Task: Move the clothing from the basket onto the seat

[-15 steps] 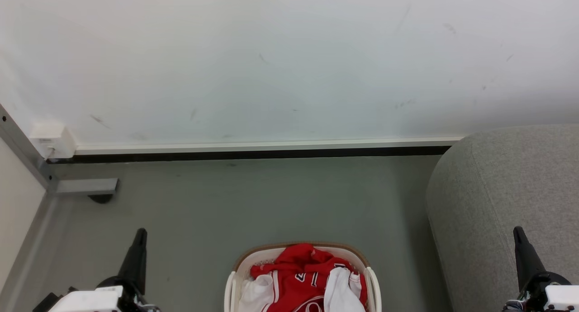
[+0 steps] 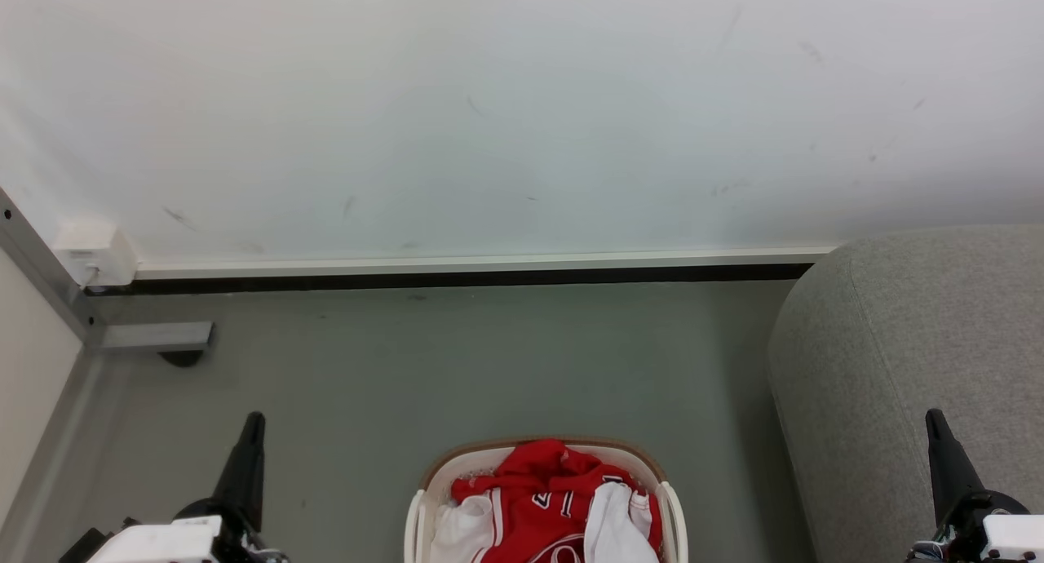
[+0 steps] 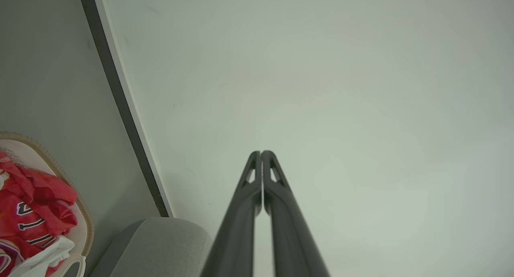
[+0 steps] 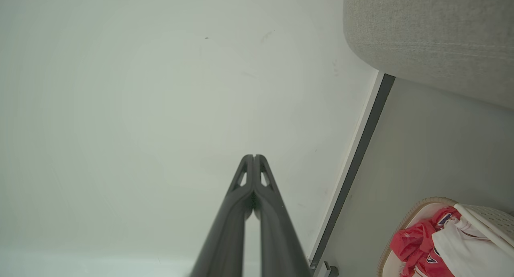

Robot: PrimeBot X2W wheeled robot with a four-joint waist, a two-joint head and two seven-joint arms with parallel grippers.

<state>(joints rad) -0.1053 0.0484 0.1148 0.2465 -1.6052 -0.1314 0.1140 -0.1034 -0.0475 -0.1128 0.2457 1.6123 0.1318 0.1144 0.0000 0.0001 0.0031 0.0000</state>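
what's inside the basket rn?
Red and white clothing, heaped about to the rim of the basket, part of a number showing. Anything beneath the pile, and the basket's floor, is covered.

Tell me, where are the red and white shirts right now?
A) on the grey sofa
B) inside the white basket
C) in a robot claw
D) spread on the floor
B: the shirts lie heaped inside the basket, with the left claw and right claw both shut and empty.
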